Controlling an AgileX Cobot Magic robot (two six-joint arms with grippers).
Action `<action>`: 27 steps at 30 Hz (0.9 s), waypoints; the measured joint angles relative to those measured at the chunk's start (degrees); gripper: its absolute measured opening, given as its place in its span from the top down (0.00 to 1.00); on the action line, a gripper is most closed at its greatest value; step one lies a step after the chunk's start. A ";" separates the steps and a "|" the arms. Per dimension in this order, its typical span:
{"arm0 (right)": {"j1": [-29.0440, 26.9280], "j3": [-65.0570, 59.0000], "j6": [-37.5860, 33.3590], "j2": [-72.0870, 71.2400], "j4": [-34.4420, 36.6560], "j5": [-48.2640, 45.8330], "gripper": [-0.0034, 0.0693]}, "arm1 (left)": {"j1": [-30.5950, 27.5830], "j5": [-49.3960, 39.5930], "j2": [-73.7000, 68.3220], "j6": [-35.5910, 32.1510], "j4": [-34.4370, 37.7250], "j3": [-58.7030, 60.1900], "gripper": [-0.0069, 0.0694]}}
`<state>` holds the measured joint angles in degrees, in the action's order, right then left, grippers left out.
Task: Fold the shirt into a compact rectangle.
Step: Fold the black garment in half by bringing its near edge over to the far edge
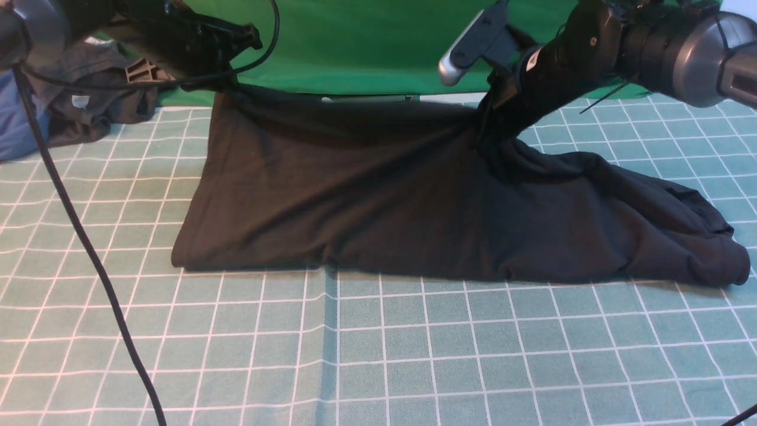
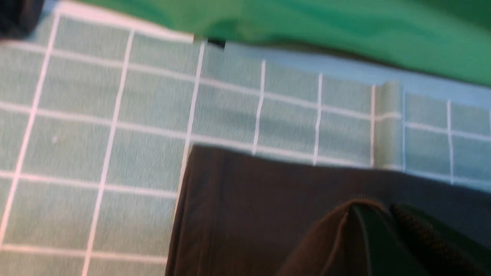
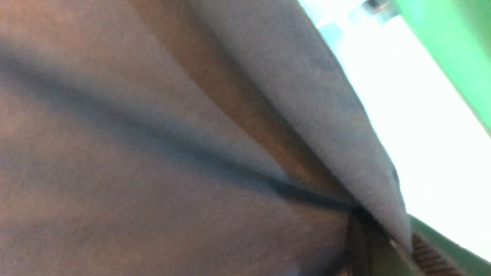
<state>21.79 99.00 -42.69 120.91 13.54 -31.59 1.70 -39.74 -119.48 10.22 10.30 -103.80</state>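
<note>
Black knit: the shirt lies across the far middle of the green grid mat. Its near edge is flat on the mat and its far edge is raised at two points.

Left gripper: closed on the far left corner; in the left wrist view cloth drapes over a finger.

Right gripper: closed on a bunched gather of the far edge, well in from the shirt's right end (in the right wrist view fabric funnels into the pinch; number of layers caught cannot be told). Right of that grip, a rumpled slack mass slumps on the mat.

Risks, as judged:
- Grips are uneven, one on a corner and one on a mid-edge gather. Bringing the far edge forward would likely skew the fold and trap the slack lump underneath.
- Soft knit in a small bite may slip if the arms pull apart.
- The black cable trails across the mat's left side and could drag the near left corner.
- The dark grey garment and the blue garment sit near the left arm, so a wide sweep might catch them.
</note>
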 joint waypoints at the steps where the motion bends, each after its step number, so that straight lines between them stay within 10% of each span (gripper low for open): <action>1: 0.00 0.23 0.00 0.44 0.00 0.86 0.92 | 0.00 0.62 -0.44 0.06 -0.08 0.00 0.89; 12: 0.00 1.96 0.00 7.80 0.00 10.91 0.87 | 0.00 8.29 -3.26 1.44 -2.45 0.00 0.89; 21: 0.00 2.09 0.00 7.99 -0.18 17.14 0.40 | 0.00 8.18 -4.53 1.44 -3.25 0.00 0.64; 27: -0.36 2.04 2.81 1.14 -0.94 5.72 0.55 | 0.00 6.67 -2.58 2.90 -7.66 0.00 0.47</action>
<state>21.43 101.04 -39.88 122.05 12.60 -25.86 1.70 -33.07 -122.06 13.12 2.63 -103.80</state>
